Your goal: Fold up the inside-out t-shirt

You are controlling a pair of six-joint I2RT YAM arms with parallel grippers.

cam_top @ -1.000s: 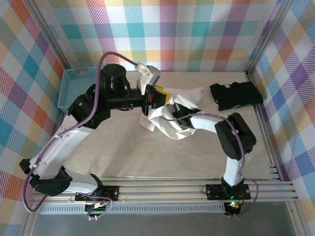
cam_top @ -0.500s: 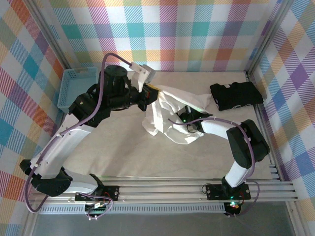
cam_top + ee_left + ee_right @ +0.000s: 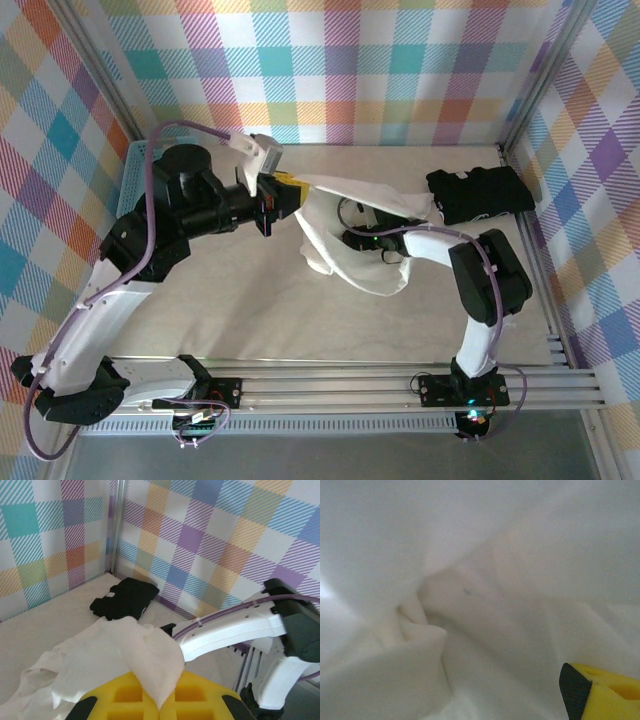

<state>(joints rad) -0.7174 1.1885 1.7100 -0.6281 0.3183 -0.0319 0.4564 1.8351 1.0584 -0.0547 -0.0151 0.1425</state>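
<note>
- T-shirt (image 3: 365,272): white, soft, light and wrinkly. It lies bunched mid-bench toward the back, with one edge lifted leftward. Likely to sag and slip, with no stiffness.
- Left hand (image 3: 288,190): clamped on a shirt edge, with cloth draped over its yellow fingers (image 3: 125,695).
- Right hand (image 3: 350,238): down among the folds; it is open wide.
- Best holds, by judgement: hem corners or shoulder seams.
- Bench (image 3: 250,310): pale, smooth and matte; cloth should slide easily.
- Black garment (image 3: 478,195): folded, back right, just beside the shirt.
- Basket (image 3: 128,190): blue, back left.
- Walls (image 3: 350,70): plaid, close on three sides.
</note>
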